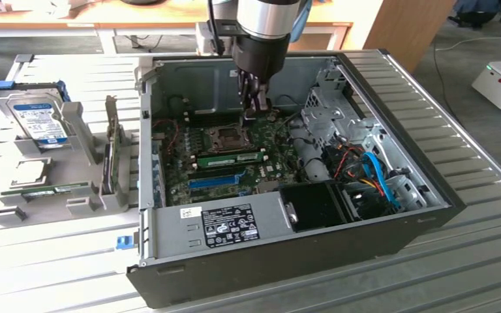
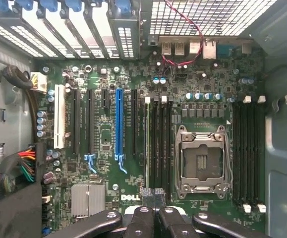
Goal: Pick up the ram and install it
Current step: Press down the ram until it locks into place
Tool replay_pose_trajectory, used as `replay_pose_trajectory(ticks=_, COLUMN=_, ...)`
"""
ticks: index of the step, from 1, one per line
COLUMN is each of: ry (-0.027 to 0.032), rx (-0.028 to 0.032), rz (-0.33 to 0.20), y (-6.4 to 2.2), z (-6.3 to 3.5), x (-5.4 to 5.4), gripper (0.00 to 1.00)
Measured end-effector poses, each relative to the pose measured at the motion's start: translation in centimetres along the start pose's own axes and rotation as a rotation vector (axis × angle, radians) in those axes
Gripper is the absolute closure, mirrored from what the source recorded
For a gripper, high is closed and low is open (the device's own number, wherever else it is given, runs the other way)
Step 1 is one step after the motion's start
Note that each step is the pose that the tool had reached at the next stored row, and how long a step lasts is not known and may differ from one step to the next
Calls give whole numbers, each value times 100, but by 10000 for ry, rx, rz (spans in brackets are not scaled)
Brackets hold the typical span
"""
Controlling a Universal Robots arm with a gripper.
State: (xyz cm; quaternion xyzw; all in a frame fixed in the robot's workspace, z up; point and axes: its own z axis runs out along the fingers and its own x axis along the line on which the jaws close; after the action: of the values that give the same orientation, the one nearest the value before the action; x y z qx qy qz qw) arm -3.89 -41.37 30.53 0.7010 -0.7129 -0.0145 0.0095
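A ram [image 1: 233, 157], a long green stick with dark chips, stands in a memory slot beside the CPU socket [image 1: 229, 138] on the motherboard inside the open computer case [image 1: 425, 208]. In the wrist view this ram [image 2: 146, 144] appears edge-on between white latches. My gripper [image 1: 255, 112] hangs inside the case above the board, near the far end of the slots, apart from the stick. Its fingers [image 2: 147, 194] are shut together with nothing visible between them. A second green stick [image 1: 55, 191] stands on its long edge in the grey holder at the exterior view's left.
A silver hard drive [image 1: 37, 120] with a blue-white label stands in the grey holder [image 1: 85, 202]. A blue slot strip [image 2: 119, 124] and black expansion slots run beside the memory slots. Cables [image 1: 368, 176] and drive cages [image 1: 338, 107] crowd the case's side at the exterior view's right.
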Motion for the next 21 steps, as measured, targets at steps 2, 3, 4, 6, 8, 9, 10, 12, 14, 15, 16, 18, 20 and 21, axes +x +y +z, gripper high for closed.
replay_pose_trajectory(ticks=2, ry=-1, rx=0, rz=0, y=-1, z=26, x=0, gripper=89)
replay_pose_trajectory(ticks=3, ry=-1, rx=1, rz=0, y=-2, z=38, x=0, gripper=89)
replay_pose_trajectory(ticks=4, ry=0, rx=0, rz=0, y=-2, z=50, x=0, gripper=89)
replay_pose_trajectory(ticks=6, ry=0, rx=0, rz=0, y=-3, z=76, x=0, gripper=89)
replay_pose_trajectory(ticks=8, ry=-1, rx=0, rz=-1, y=-4, z=103, x=0, gripper=89)
replay_pose_trajectory(ticks=9, ry=-1, rx=0, rz=0, y=-4, z=116, x=1, gripper=89)
replay_pose_trajectory(ticks=10, ry=-1, rx=0, rz=-1, y=-5, z=130, x=1, gripper=89)
replay_pose_trajectory(ticks=12, ry=0, rx=0, rz=0, y=-5, z=156, x=1, gripper=89)
replay_pose_trajectory(ticks=14, ry=-1, rx=0, rz=0, y=-6, z=182, x=1, gripper=89)
replay_pose_trajectory(ticks=15, ry=-1, rx=0, rz=0, y=-7, z=194, x=1, gripper=89)
replay_pose_trajectory(ticks=16, ry=0, rx=0, rz=0, y=-7, z=206, x=1, gripper=89)
replay_pose_trajectory(ticks=18, ry=-1, rx=0, rz=0, y=-8, z=228, x=1, gripper=89)
replay_pose_trajectory(ticks=20, ry=0, rx=0, rz=-1, y=-9, z=248, x=2, gripper=89)
replay_pose_trajectory(ticks=21, ry=-1, rx=1, rz=0, y=-9, z=258, x=1, gripper=89)
